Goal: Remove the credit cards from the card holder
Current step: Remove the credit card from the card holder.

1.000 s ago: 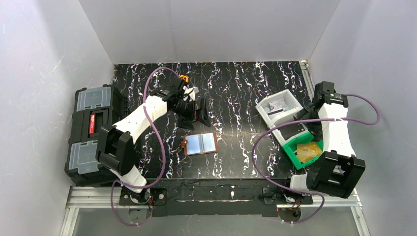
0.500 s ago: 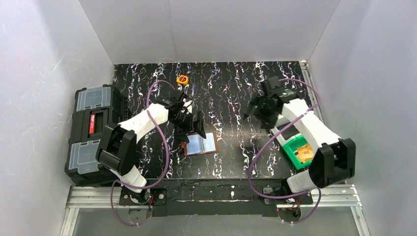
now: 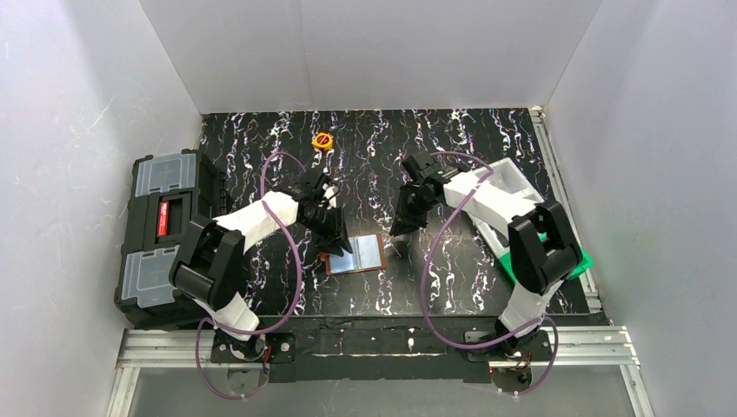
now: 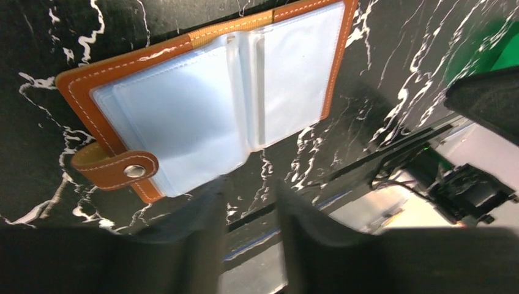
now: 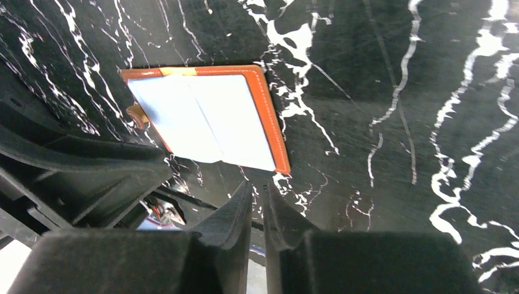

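Observation:
The card holder (image 3: 355, 254) lies open and flat on the black marbled table: brown leather, a snap tab on its left and pale blue-grey clear pockets (image 4: 208, 104) facing up. No credit cards show apart from the pockets. My left gripper (image 3: 337, 239) hangs just over the holder's left far edge. Its fingers (image 4: 248, 187) are parted, with nothing between them. My right gripper (image 3: 401, 228) is a little to the right of the holder (image 5: 208, 116) and does not touch it. Its fingertips (image 5: 257, 190) are nearly together and hold nothing.
A black toolbox (image 3: 161, 234) with grey lids stands at the left edge. A small round orange object (image 3: 322, 139) lies at the back. A white bin (image 3: 513, 178) and a green bin (image 3: 575, 259) sit at the right, partly hidden by my right arm.
My right arm swung left from the bins to beside the holder. My left gripper came down and forward onto its left edge. Both grippers narrowed from wide open.

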Robot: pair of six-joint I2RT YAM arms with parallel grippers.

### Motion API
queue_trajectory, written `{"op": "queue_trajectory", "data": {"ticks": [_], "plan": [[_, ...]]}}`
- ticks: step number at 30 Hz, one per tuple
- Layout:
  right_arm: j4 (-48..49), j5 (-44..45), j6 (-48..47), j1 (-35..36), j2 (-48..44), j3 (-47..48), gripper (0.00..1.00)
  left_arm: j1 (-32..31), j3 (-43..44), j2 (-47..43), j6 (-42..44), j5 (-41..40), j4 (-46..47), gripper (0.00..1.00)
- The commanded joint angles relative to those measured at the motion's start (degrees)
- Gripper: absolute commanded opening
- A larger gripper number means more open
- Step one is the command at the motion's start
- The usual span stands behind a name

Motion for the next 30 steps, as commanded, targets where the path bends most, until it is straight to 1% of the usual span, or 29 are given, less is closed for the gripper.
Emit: {"op": "queue_trajectory", "data": {"ticks": [1,2,3,5,8,13,18,26,30], "plan": [[2.5,-3.1,-1.0,2.4,3.3,3.1,0.17,-0.2,-0.9,-1.5,-0.3,-3.1,0.4,0.18],[2.5,-3.2,-1.2,3.1,4.2,3.4,0.15,-0.2,-1.1,-1.6,-0.1,-4.2,0.1,0.11],[2.3,-3.1,-1.4,3.4,4.9,3.8,0.14,-0.2,-1.2,-1.5,0.0,-5.6,-0.4,0.06],[2.2,-3.3,-1.6,4.3,6.4,4.2,0.12,-0.2,-1.5,-1.4,0.4,-8.1,-1.4,0.0],[2.1,-2.9,-1.9,5.3,8.1,4.8,0.08,-0.2,-2.1,-1.5,0.7,-11.4,-2.5,0.0],[1.3,-1.8,-2.5,6.5,10.4,5.7,0.06,-0.2,-3.3,-0.7,0.7,-15.0,-3.0,0.0],[-1.0,0.0,-3.1,8.0,13.3,7.7,0.06,-0.2,-4.1,1.0,0.4,-14.9,-2.2,0.0],[-2.8,2.6,-2.9,9.3,16.5,8.5,0.05,-0.2,-5.2,1.6,0.1,-14.4,-1.0,0.0],[-2.8,1.1,-3.0,10.6,18.5,9.5,0.04,-0.2,-5.7,1.9,-0.1,-13.7,-0.3,0.0]]}}
